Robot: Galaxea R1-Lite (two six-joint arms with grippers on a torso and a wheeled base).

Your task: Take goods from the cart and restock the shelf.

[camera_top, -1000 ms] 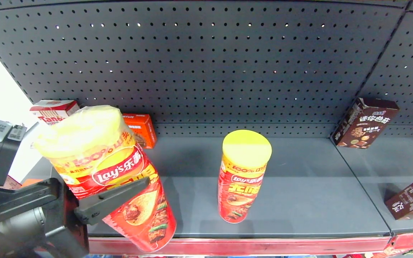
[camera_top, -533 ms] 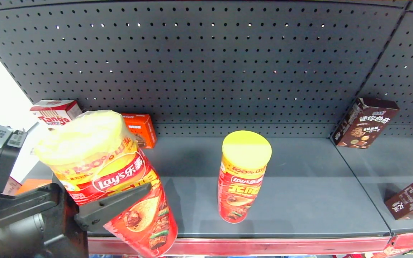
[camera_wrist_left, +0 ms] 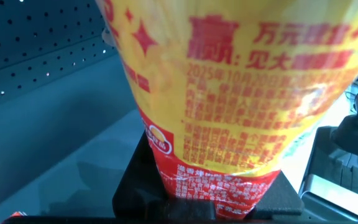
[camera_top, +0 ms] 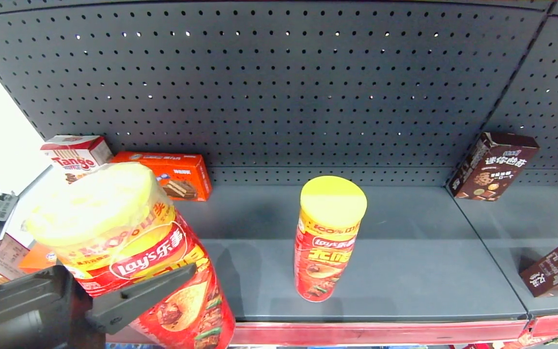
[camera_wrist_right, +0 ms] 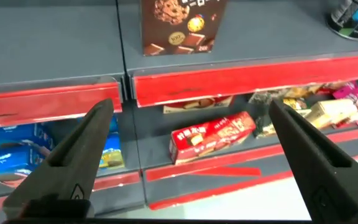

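Chip canister (camera_top: 114, 228) tilted, clamped in left pincer (camera_top: 133, 286), near shelf (camera_top: 405, 271) front edge.

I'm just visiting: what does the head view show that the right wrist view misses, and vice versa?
Head view only: the left gripper shut on a tilted chip can, a second chip can upright on the shelf, an orange box, the pegboard wall. Right wrist view only: the right gripper, open and empty, and lower shelves holding a red box and blue packs. Both: the shelf's red front edge and probably the same brown cookie box.
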